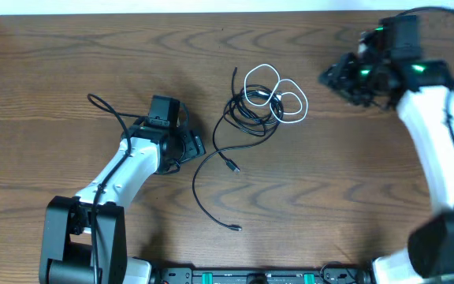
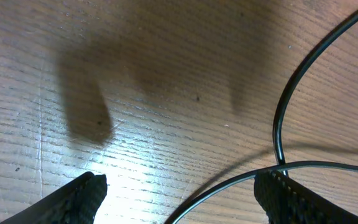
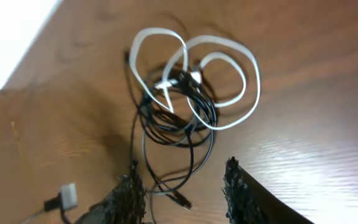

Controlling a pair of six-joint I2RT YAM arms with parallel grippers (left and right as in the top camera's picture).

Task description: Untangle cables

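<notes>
Black cables (image 1: 247,114) and one white cord (image 3: 165,85) lie tangled on our bench (image 1: 69,63); our left pincer (image 2: 182,196) gapes left of them, our right pincer (image 3: 182,186) gapes right, both empty.

Left arm (image 1: 120,173): base at 7 o'clock of the overhead view, white link slanting toward 1 o'clock, wrist bent low. Left gripper (image 1: 186,147) sits left of centre, pointing about 4 o'clock. In the left wrist view, left gripper (image 2: 180,182) is spread wide, with one of its fingers (image 2: 82,196) in each bottom corner.

Right arm (image 1: 440,150): base at 5 o'clock, white link reaching up toward 11 o'clock, green lights on the wrist. Right gripper (image 1: 336,77) at 2 o'clock, pointing 9 o'clock. In the right wrist view, right gripper (image 3: 182,180) is parted, fingers (image 3: 236,190) moderately apart, tips blurred.
</notes>
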